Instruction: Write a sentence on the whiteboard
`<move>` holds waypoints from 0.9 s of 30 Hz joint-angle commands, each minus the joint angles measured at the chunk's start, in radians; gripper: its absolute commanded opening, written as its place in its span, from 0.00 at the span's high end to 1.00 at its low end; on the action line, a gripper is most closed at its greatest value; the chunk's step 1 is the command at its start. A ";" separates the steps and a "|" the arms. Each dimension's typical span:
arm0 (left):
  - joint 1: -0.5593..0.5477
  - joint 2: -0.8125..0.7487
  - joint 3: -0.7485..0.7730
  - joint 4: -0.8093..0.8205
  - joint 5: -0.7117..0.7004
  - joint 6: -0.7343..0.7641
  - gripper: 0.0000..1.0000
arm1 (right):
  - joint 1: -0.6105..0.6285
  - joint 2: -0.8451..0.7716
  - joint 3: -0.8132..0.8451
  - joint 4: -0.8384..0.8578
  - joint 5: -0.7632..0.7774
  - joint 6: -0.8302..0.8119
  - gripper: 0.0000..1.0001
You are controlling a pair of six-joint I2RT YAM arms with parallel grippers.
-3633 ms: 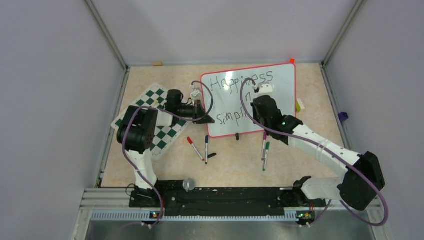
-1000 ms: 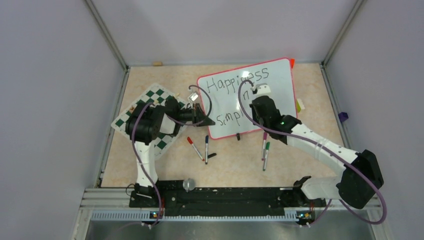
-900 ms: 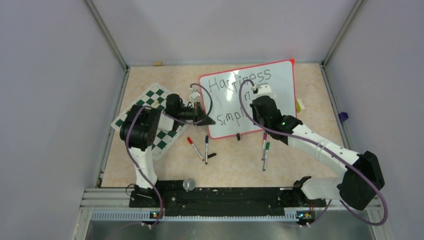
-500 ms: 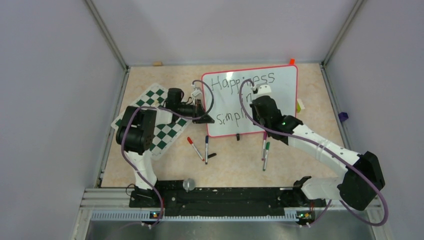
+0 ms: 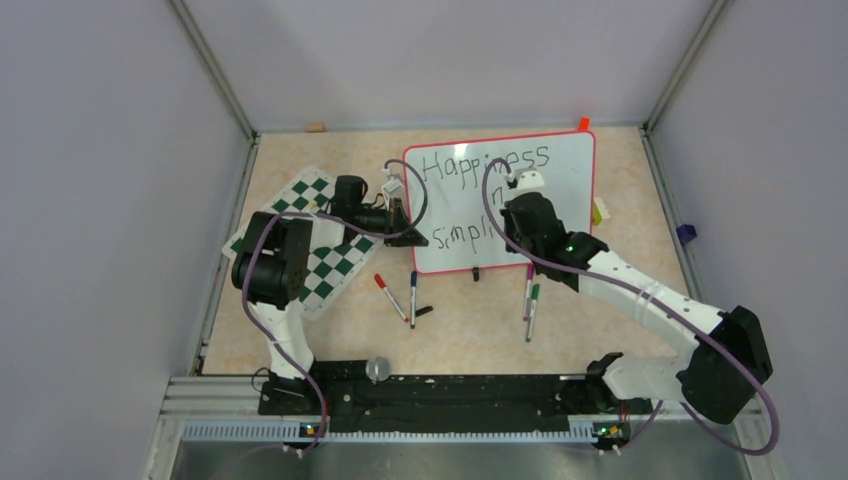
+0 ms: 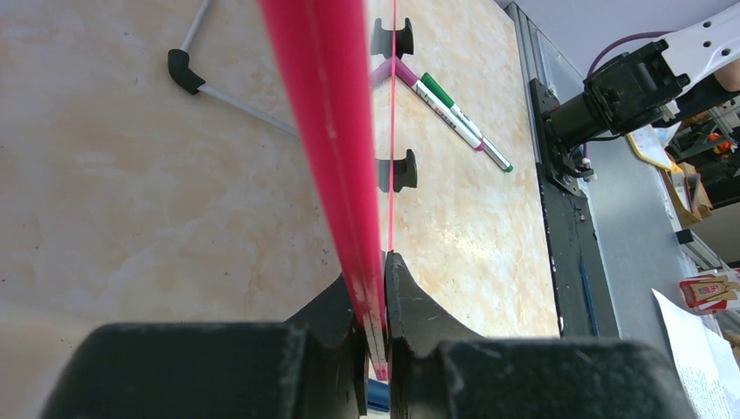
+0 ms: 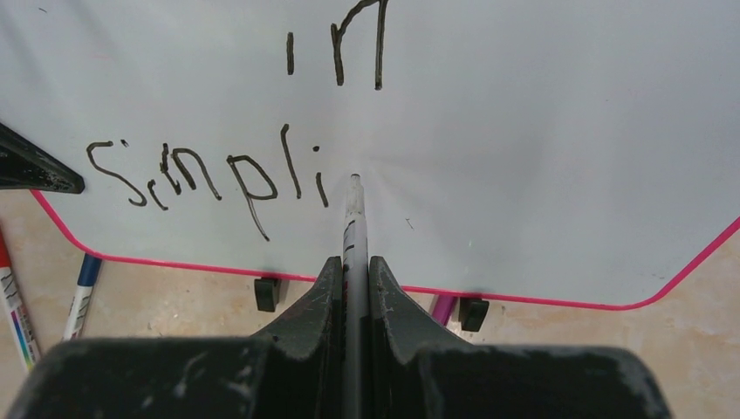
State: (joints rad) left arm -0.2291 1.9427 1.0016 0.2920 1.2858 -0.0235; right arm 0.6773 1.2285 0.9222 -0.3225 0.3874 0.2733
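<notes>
The large glossy white rectangular whiteboard with thin red frame [image 5: 565, 195] lies far-centre on the beige marbled table [image 5: 470, 330], long axis left to right. The right end effector [image 7: 353, 262], clenched on a slim black marker [image 7: 353, 218], has the tip just right of "Simpli", with bare board to the right. The left end effector [image 6: 373, 279] clamps the frame's near-left edge. No container shows.

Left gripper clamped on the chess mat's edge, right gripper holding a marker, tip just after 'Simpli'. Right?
Wrong on the left: the left gripper is clamped on the red frame of the whiteboard, not the chess mat, as the left wrist view shows. The right gripper does hold a marker, tip just after 'Simpli'.
</notes>
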 commanded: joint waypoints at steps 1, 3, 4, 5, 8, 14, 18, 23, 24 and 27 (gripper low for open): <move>-0.016 0.043 -0.028 -0.113 -0.038 0.118 1.00 | 0.012 -0.011 -0.013 0.011 0.032 0.025 1.00; -0.016 0.043 -0.029 -0.113 -0.038 0.117 1.00 | 0.020 -0.001 -0.011 0.013 0.053 0.026 1.00; -0.016 0.044 -0.029 -0.113 -0.037 0.117 1.00 | 0.023 0.004 -0.011 0.015 0.060 0.027 1.00; -0.016 0.044 -0.028 -0.113 -0.036 0.116 1.00 | 0.023 0.009 -0.010 0.017 0.063 0.027 1.00; -0.016 0.045 -0.027 -0.113 -0.037 0.116 1.00 | 0.024 0.020 -0.008 0.024 0.070 0.027 1.00; -0.016 0.044 -0.027 -0.113 -0.034 0.116 1.00 | 0.024 0.043 -0.002 0.043 0.080 0.023 1.00; -0.016 0.045 -0.028 -0.114 -0.034 0.116 1.00 | 0.024 0.064 0.005 0.055 0.084 0.021 1.00; -0.016 0.043 -0.027 -0.116 -0.036 0.117 1.00 | 0.024 0.081 0.012 0.072 0.086 0.014 1.00; -0.016 0.043 -0.028 -0.116 -0.036 0.117 1.00 | 0.024 0.083 0.013 0.075 0.082 0.012 1.00; -0.016 0.044 -0.027 -0.116 -0.034 0.118 1.00 | 0.025 0.084 0.008 0.094 0.053 0.001 1.00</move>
State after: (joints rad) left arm -0.2279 1.9427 1.0046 0.2825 1.2861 -0.0219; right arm 0.6937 1.2976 0.9085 -0.3065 0.4545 0.2882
